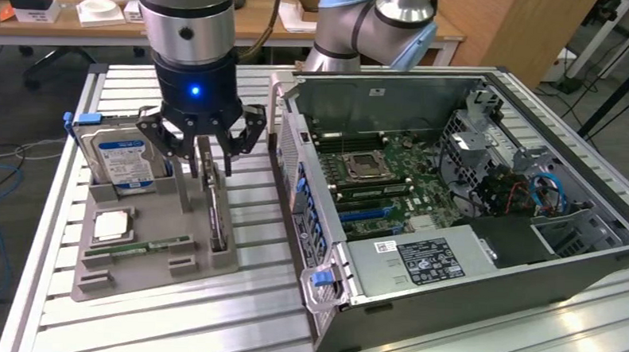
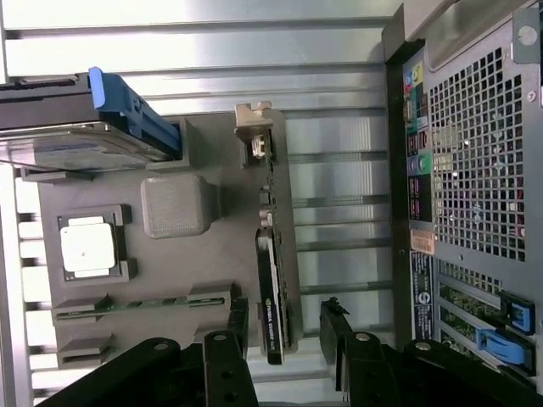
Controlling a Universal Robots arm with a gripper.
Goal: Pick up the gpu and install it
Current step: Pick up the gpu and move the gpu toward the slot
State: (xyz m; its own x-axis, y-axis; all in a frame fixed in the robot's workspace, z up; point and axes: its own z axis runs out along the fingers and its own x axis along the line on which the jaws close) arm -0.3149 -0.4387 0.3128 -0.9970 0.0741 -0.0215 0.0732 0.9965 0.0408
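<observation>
The gpu point(image 1: 217, 207) stands on edge in a slot of the grey holder point(image 1: 145, 276) on the table, thin and dark. In the wrist view the gpu point(image 2: 270, 297) is seen edge-on, with its metal bracket toward the hard drive's end. My gripper point(image 1: 204, 151) hangs straight over the card's rear end, open. In the wrist view my gripper point(image 2: 287, 329) has one finger on each side of the card, with a gap to it on both sides. Nothing is held.
The holder also carries a silver hard drive with a blue label point(image 1: 124, 156), a processor point(image 1: 112, 227) and a green memory stick point(image 1: 142, 246). The open computer case point(image 1: 565, 270) lies close beside the holder at the exterior view's right, its motherboard point(image 1: 394, 179) exposed.
</observation>
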